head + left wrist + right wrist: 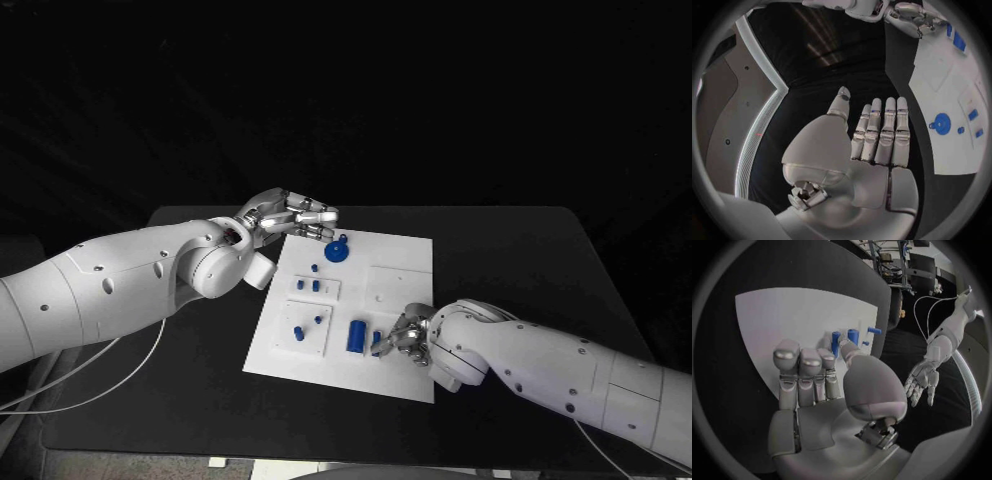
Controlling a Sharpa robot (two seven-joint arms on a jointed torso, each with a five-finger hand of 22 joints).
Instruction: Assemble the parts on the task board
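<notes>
The white task board [389, 300] lay in the middle of the black worktop [519, 250], and everything else is placed from it. The left hand [293, 217] hovered over the board's far-left corner, fingers straight and side by side, grasping nothing. Just beside it on the board stood a round blue part [336, 250], a disc with a small knob. Further toward the board's left side sat several small blue pegs [307, 285], and more of them [306, 328] stood nearer the front edge. A larger blue cylinder [356, 336] lay on its side near the board's front edge. The right hand [405, 340] hovered near that front edge, just beside the cylinder, fingers curled toward it; a thin blue peg [835, 343] showed at its thumb tip, though I could not tell whether the hand was grasping it or merely touching it.
</notes>
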